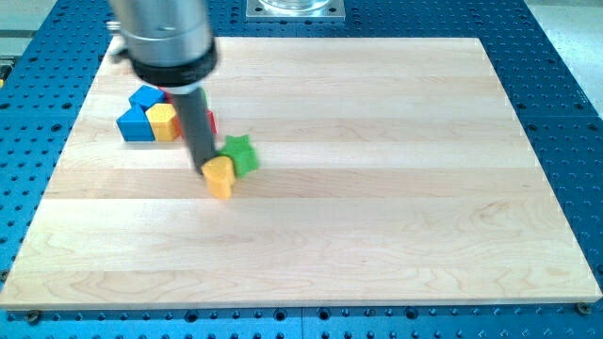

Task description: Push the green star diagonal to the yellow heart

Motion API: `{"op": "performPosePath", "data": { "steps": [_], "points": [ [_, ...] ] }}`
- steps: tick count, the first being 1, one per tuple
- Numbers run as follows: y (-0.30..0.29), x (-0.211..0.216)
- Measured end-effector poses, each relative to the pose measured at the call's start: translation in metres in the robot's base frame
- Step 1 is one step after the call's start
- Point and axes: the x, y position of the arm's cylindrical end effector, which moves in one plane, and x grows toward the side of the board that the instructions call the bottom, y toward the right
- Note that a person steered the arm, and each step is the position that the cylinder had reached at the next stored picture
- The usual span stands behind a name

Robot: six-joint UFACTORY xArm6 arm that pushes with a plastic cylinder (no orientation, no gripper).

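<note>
The green star (241,153) lies on the wooden board left of centre. The yellow heart (220,177) touches it at the star's lower left. My tip (207,170) stands right at the heart's upper left edge, just left of the star. The rod above it hides part of the blocks behind.
A cluster sits at the view's upper left: a blue block (145,97), a blue triangle-like block (135,125), a yellow block (163,121), and a red block (211,121) partly hidden by the rod. The board (396,188) rests on a blue perforated table.
</note>
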Motion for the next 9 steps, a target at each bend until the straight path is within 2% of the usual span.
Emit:
{"op": "performPosePath", "data": {
  "steps": [1, 3, 4, 5, 7, 8, 9],
  "points": [
    [0.078, 0.026],
    [0.018, -0.013],
    [0.074, -0.033],
    [0.189, 0.032],
    [0.22, 0.002],
    [0.281, 0.016],
    [0.284, 0.056]
  ]
}}
